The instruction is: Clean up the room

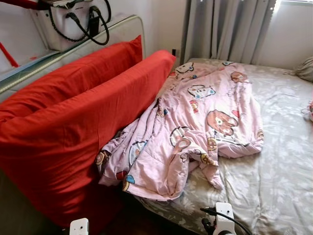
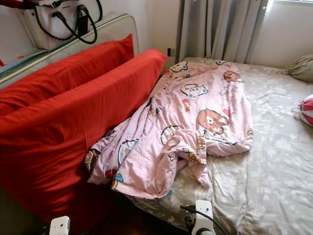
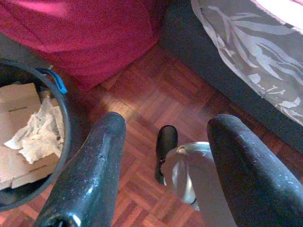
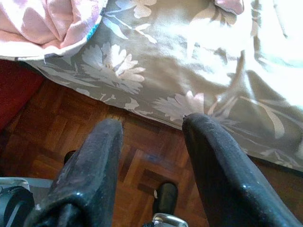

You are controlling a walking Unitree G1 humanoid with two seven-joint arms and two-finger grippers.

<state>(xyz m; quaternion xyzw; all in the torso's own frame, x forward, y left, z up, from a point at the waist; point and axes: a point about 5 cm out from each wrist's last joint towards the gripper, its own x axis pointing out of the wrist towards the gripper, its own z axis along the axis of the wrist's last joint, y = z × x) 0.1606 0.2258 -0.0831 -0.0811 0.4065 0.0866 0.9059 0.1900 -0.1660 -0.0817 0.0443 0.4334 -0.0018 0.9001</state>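
A crumpled pink quilt (image 1: 195, 127) with cartoon prints lies across the grey floral bedsheet (image 1: 274, 166), one corner hanging over the bed's near edge. Two big red pillows (image 1: 73, 112) lean along the left side of the bed. My left gripper (image 3: 168, 127) hangs open over the wooden floor, beside a black bin (image 3: 65, 124) holding cardboard and crumpled paper. My right gripper (image 4: 154, 125) is open too, above the floor at the bed's edge, with the quilt's corner (image 4: 52, 23) just beyond it. Nothing is between either pair of fingers.
Grey curtains (image 1: 225, 29) hang behind the bed. A white bag with black handles (image 1: 73, 22) sits on the ledge above the pillows. A grey cushion (image 2: 301, 67) and a red striped item (image 2: 307, 110) lie at the bed's far right. Parquet floor shows in front of where the pillows meet the bed.
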